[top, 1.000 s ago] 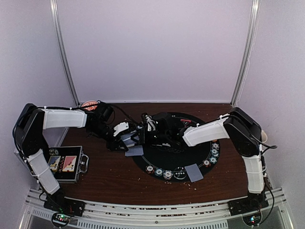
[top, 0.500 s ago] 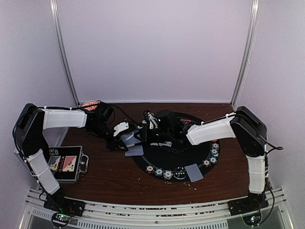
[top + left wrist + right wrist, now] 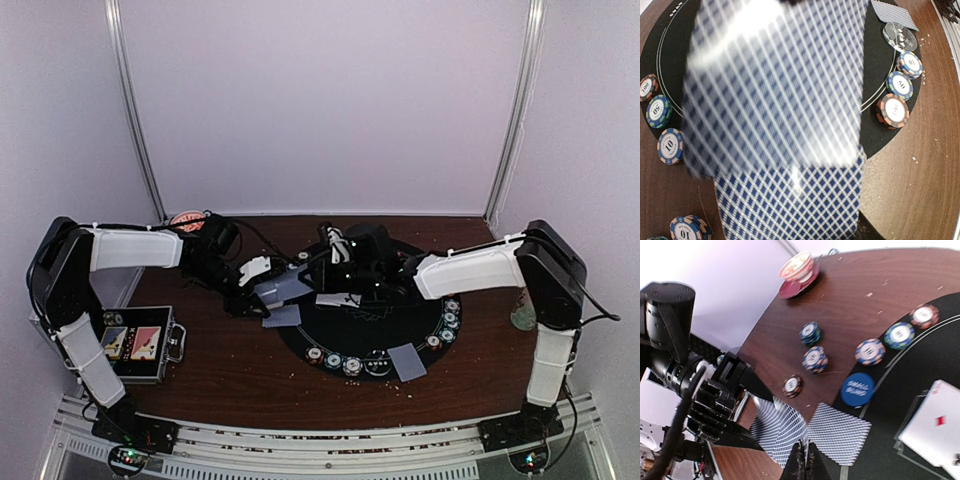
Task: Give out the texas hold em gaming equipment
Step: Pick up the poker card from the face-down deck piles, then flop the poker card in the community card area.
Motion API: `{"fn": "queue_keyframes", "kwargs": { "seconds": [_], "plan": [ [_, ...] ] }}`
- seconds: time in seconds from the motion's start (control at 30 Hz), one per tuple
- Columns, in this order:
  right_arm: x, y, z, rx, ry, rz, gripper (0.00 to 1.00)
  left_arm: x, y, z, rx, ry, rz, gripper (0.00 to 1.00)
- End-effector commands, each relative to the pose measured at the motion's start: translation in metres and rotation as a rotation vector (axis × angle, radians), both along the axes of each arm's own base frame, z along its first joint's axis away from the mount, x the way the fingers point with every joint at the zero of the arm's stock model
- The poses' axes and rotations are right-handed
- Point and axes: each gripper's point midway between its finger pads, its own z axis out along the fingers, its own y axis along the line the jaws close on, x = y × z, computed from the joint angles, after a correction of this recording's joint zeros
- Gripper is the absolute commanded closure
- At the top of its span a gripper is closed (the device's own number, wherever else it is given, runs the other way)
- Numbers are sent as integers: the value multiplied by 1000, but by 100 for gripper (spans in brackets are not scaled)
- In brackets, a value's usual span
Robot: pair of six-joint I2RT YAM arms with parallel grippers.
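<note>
- One top card [image 3: 775, 85] lies blurred across the deck [image 3: 790, 205], partly off it, above the left rim of the black mat [image 3: 875, 75]
- Pinched thin, the right gripper [image 3: 801, 460] seems to have that card's edge; I'd draw it flat and straight so the next card doesn't drag along
- Clamped on the deck, the left gripper [image 3: 262, 282] should hold it level and firm
- With chips [image 3: 892, 111] ringing the mat's edge, I'd lift the card clear of them before setting it down

case [image 3: 140, 345] left of mat [image 3: 385, 335]; chips [image 3: 352, 366] on mat's near rim; bowl [image 3: 187, 220] far-left
</note>
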Motion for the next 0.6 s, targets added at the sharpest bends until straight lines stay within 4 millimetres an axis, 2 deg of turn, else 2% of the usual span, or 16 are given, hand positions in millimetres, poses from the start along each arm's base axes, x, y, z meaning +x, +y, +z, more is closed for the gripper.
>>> {"fn": "queue_keyframes", "kwargs": {
  "seconds": [0.0, 0.1, 0.3, 0.43, 0.57],
  "plan": [
    [21, -50, 16, -124, -116, -96, 100, 3, -7, 13, -41, -30, -18, 52],
    [34, -82, 24, -259, -209, -146, 100, 2, -7, 14, -44, -30, -20, 52],
    [53, -145, 36, -654, -423, -275, 100, 3, -7, 14, -44, -28, -18, 52],
    [55, -159, 36, -792, -511, -259, 100, 3, -7, 13, -44, -27, -18, 52],
    [58, -167, 25, -924, -570, -212, 100, 3, -8, 13, -44, -27, -19, 52]
  ]
}}
